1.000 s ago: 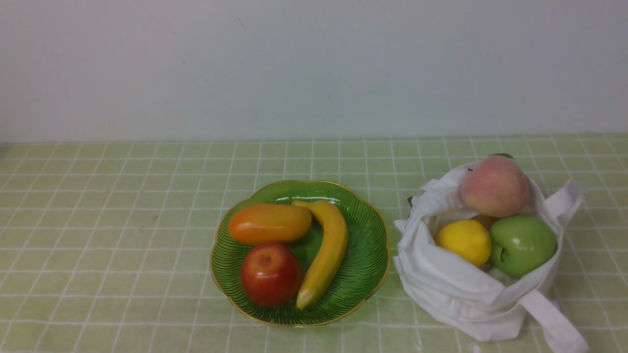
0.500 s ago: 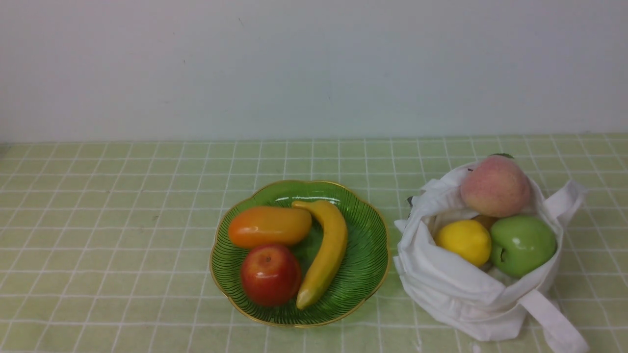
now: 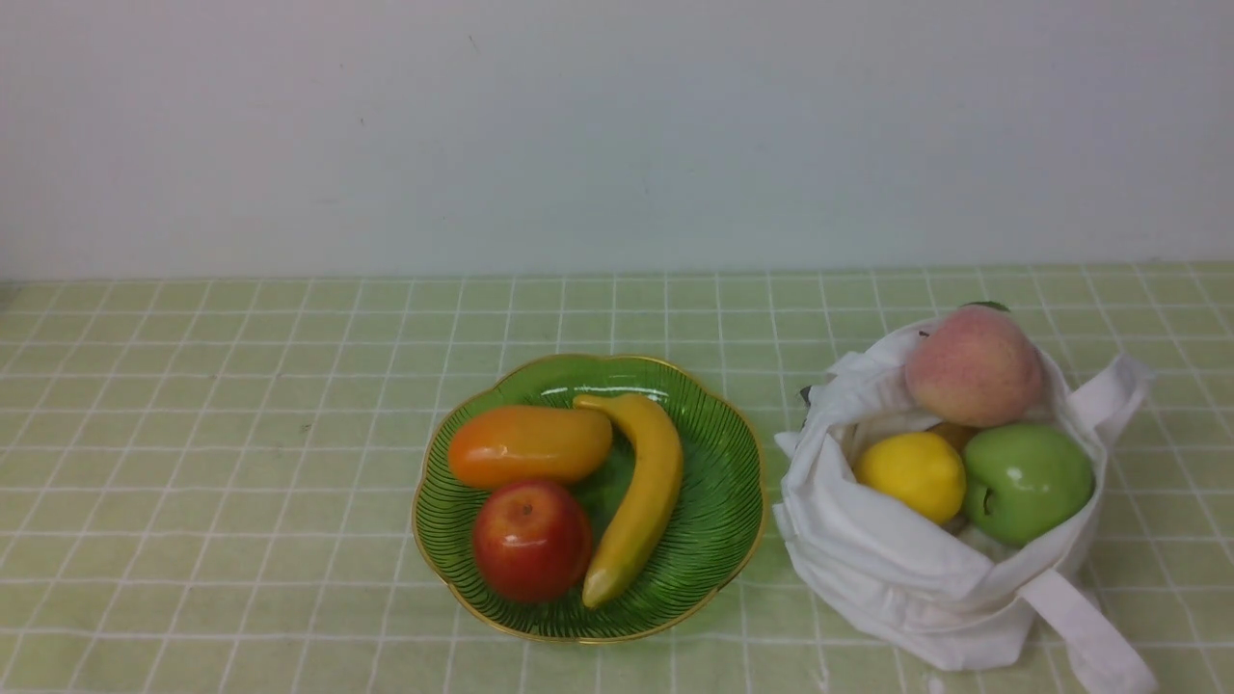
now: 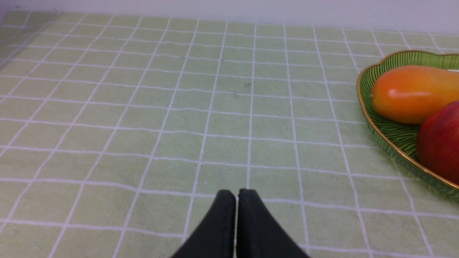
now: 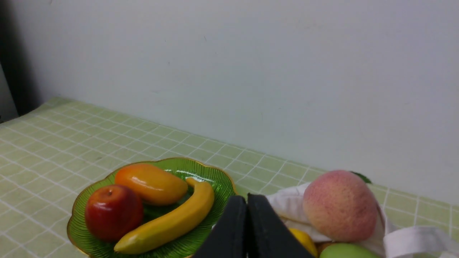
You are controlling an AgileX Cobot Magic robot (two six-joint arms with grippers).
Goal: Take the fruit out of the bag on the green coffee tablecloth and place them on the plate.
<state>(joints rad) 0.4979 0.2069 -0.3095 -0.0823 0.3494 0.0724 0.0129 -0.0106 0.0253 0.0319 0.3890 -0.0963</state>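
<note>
Nothing has shifted since the earlier frames: peach [image 3: 974, 366], lemon [image 3: 911, 475] and green apple [image 3: 1028, 482] lie in the bag [image 3: 897, 578], right of the plate [image 3: 718, 540], nearest the right claw [image 5: 246, 204], pressed closed and empty like the left claw [image 4: 236, 200].

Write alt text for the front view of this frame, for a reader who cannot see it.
A green glass plate holds a banana, an orange mango-like fruit and a red apple. To its right, a white cloth bag holds a peach, a lemon and a green apple. Both stand on a pale green checked tablecloth; no gripper shows.
</note>
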